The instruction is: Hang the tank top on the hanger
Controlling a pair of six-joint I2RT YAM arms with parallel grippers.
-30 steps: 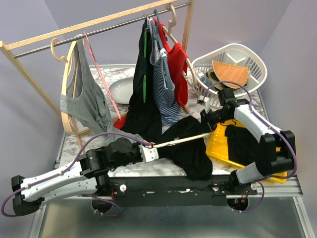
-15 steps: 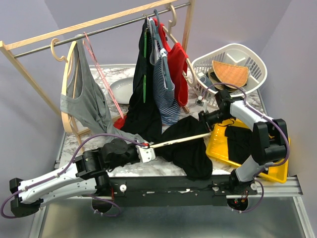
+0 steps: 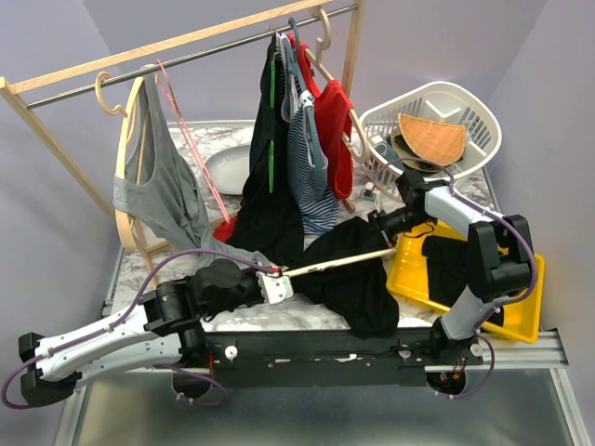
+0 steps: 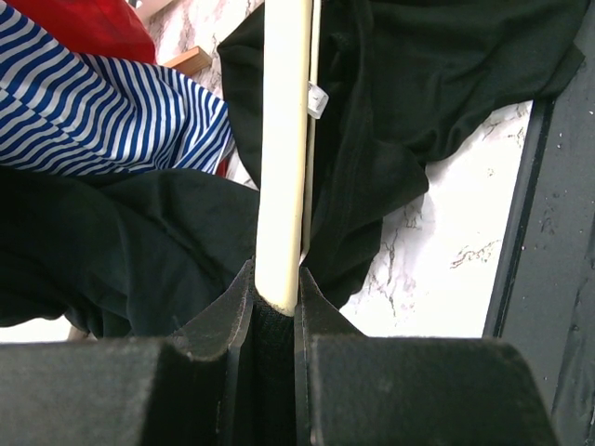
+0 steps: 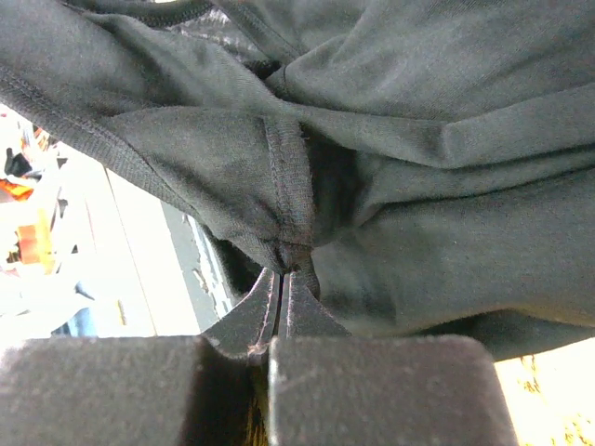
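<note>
The black tank top [image 3: 363, 288] lies crumpled on the marble table, under the cream wooden hanger [image 3: 339, 262], which lies nearly flat across it. My left gripper [image 3: 282, 277] is shut on the hanger's left end. In the left wrist view the hanger's pale arm [image 4: 284, 139] runs straight out from between the jaws of the left gripper [image 4: 277, 279], over the tank top [image 4: 437, 84]. My right gripper [image 3: 383, 223] is at the tank top's upper right edge. In the right wrist view the right gripper [image 5: 284, 274] is shut, with a seam of the tank top [image 5: 418, 186] pinched at its tips.
A wooden rack [image 3: 186, 42] spans the back, holding a grey tank top [image 3: 158, 186], a pink wire hanger [image 3: 191, 149], a black garment with a green stripe [image 3: 270, 186], a striped top [image 3: 311, 177] and a red one [image 3: 333, 130]. A white basket [image 3: 437, 121] and a yellow tray [image 3: 516, 307] stand on the right.
My right gripper has moved a little left, to the tank top's upper edge. The left arm drew back slightly with the hanger.
</note>
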